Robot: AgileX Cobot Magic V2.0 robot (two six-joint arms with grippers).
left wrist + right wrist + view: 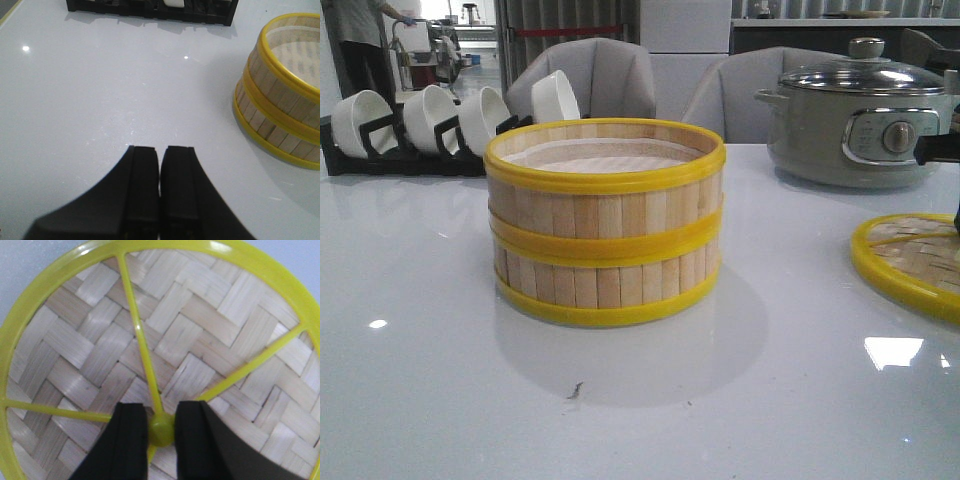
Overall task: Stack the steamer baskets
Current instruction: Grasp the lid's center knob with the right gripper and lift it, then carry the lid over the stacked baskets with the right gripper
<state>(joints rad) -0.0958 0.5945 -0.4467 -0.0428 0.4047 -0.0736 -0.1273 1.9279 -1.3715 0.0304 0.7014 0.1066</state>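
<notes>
Baskets stacked, lid next

The two steamer baskets sit stacked mid-table. My left fingers are pressed shut on nothing; my right fingers straddle the lid's centre knob, whether gripping I cannot tell. Next I judge: lift it over the stack.

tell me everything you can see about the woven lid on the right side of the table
The lid is a flat round disc of pale bamboo strips woven in a herringbone pattern, framed by a yellow rim. Thin yellow spokes run from the rim to a small yellow knob at the centre. It lies flat on the white table, right of the stacked baskets and in front of the grey pot, partly cut off by the front view's edge. The right hand sits over it, fingers on either side of the knob.
</notes>
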